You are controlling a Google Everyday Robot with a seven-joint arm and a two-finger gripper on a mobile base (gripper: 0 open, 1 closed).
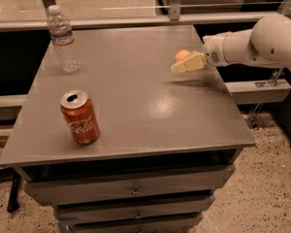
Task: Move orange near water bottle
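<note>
Camera view: white arm (252, 45) reaches in from the right side of the desk (136, 96). The claw (188, 63) is low over the desk's right part, near the far edge.

Claw state: cannot tell whether it is spread or pressed together from here.

The orange (181, 55) is right at the claw, on its far side and partly hidden behind it. Touching or just beside: cannot tell.

The water bottle (63, 40) stands upright, cap on, well apart from the claw, across the desk near the far-left corner as I see it.

A red Coca-Cola can (80, 118) stands upright with its top open, also well apart from the claw, left of it and toward the near edge.

Drawers (136, 192) run under the desk top, below and nearer than the claw.
</note>
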